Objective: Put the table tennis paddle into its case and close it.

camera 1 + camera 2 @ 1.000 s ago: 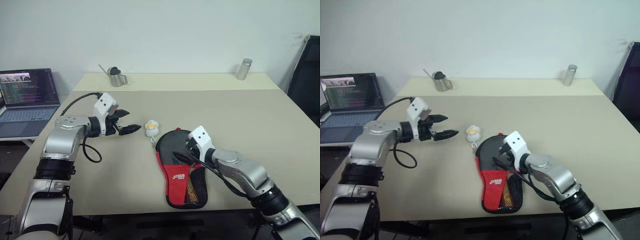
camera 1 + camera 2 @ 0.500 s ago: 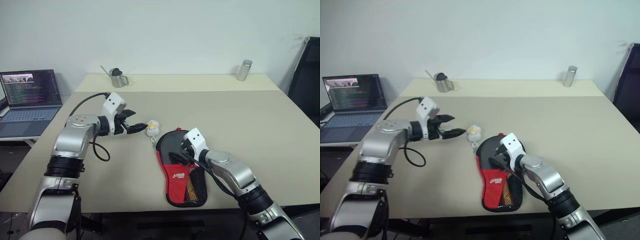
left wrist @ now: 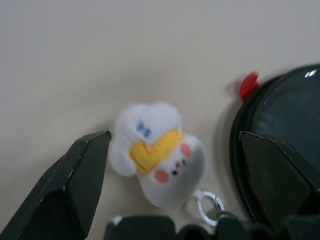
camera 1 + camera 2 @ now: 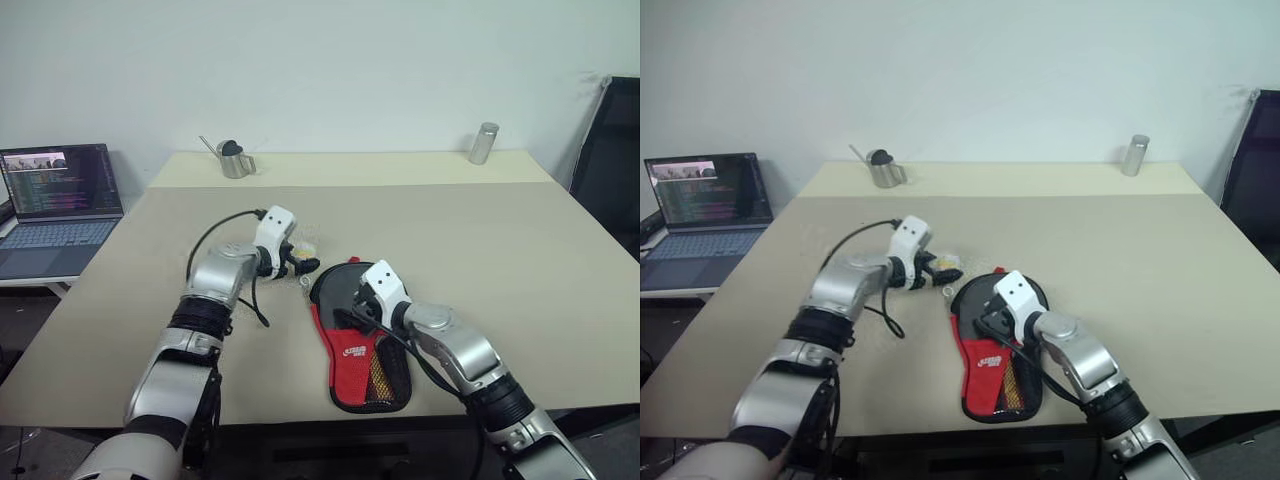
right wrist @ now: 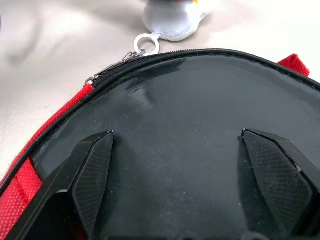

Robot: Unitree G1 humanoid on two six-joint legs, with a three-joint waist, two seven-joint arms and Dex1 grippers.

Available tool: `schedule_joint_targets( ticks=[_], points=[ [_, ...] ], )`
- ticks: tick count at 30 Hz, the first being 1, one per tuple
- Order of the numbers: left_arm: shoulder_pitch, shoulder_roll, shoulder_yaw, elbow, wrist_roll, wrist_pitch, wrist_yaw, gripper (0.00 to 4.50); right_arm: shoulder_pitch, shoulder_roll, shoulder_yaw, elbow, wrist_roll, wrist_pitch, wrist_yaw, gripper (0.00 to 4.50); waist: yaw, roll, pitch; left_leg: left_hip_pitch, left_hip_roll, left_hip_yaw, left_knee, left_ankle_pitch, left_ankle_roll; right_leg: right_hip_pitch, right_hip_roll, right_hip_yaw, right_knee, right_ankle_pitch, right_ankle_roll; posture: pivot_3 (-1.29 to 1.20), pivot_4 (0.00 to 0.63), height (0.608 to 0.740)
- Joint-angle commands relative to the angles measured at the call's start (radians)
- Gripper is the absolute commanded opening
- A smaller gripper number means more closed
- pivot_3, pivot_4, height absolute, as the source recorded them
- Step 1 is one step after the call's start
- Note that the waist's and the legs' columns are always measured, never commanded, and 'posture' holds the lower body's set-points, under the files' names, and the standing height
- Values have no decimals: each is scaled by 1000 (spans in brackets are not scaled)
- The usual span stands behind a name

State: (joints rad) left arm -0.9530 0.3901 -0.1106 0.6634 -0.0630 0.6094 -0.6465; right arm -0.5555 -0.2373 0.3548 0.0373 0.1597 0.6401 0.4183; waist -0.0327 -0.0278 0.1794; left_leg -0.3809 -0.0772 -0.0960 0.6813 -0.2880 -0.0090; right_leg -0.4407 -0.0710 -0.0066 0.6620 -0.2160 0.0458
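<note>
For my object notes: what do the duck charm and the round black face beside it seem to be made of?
Duck charm: seemingly soft plush, matte and fuzzy at the edges, with a small metal ring. Black face of the table tennis paddle case: probably smooth rubber, faintly glossy, with light streaks. Red part of the case: woven fabric, by its visible weave.

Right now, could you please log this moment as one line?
left end effector: open around duck charm | right end effector: open over case | zip: unclosed
</note>
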Motion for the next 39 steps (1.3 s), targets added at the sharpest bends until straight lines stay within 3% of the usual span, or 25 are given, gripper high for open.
schedule_joint_targets(
  ticks=[1,12,22,25,39],
  points=[
    [-49,-34,7,82,45,-52,104,4500,20,10,11,0,-21,7,20,4453,0,0,0,0,0,0,0,0,0,0,0,0,0,0,0,0,150,740],
    [-112,-126,19,306,79,-139,231,4500,25,26,-13,-27,-39,10,33,4453,4,-1,-4,1,-1,-1,0,0,0,1,0,-1,1,0,0,0,150,740],
    [-165,-120,40,376,94,-227,285,1188,30,26,-18,-33,-62,10,45,4500,0,-2,-7,1,0,-1,0,1,-2,1,0,-1,1,1,-2,0,150,740],
    [-188,-120,39,411,108,-252,304,438,29,26,-18,-33,-67,8,52,4500,0,-2,-7,1,0,-2,0,1,-2,1,0,-1,1,1,-2,0,150,740],
    [-307,-188,60,602,142,-394,483,393,54,7,26,-95,-76,21,112,4500,1,-2,-7,0,0,-2,0,1,-3,1,0,-2,0,1,-2,0,150,740]
  ],
)
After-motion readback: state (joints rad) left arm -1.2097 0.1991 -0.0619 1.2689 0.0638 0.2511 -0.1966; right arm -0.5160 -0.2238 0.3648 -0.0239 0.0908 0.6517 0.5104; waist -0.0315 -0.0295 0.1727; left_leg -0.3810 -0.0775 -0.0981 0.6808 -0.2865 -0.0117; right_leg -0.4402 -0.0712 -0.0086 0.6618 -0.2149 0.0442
